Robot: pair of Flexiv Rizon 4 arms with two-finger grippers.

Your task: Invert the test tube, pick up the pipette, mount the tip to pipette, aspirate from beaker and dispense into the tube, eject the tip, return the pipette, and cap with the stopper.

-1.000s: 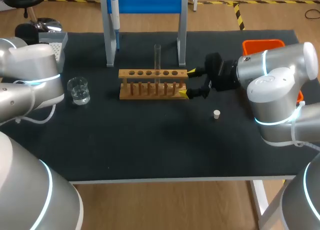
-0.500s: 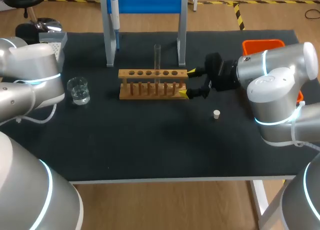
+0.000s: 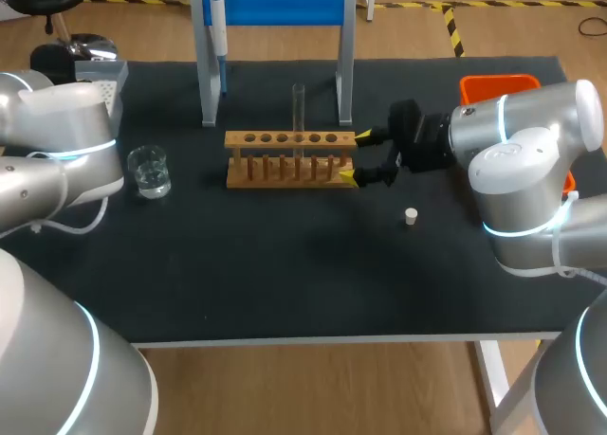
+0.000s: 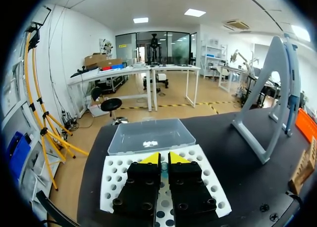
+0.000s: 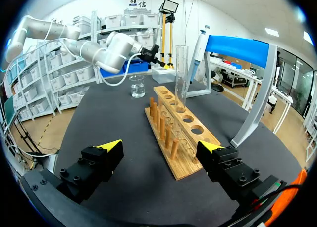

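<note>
Nearest the robot, the small white stopper (image 3: 411, 216) lies loose on the black table mat (image 3: 285, 274). It is off to the side of the right gripper's nearer finger and not touching it, so capping is not yet done.

The right gripper (image 3: 357, 155) sits at the end of the wooden test tube rack (image 3: 289, 157). Its fingers are spread wide and nothing is held between them. In the right wrist view the rack's near end lies just ahead of the gap between the open fingers, and as far as I can tell neither finger touches it.

The clear glass test tube (image 5: 181, 78) stands upright in one of the rack's holes, ahead of those fingers and partway down the rack. It looks empty, with its mouth seemingly upward. I judge the inverting step done, or all but done, and nothing dispensed yet.

Past the rack's far end, well apart from the right fingers, stands the small glass beaker (image 3: 149, 170) of clear liquid.

The left gripper (image 4: 163, 158) hangs over the white perforated tip box (image 4: 205, 175). Its fingers are drawn almost together and seem to grip something small. The box's clear plastic lid (image 4: 148, 135) lies just ahead of the fingertips.

Farthest back, the white and blue pipette (image 3: 217, 23) hangs on the grey stand with the blue top bar (image 3: 275, 4), beyond both grippers' fingers.

By my reading only the first step is behind us. Picking up the pipette, mounting a tip, aspirating, dispensing, ejecting the tip, returning the pipette and capping all remain.
</note>
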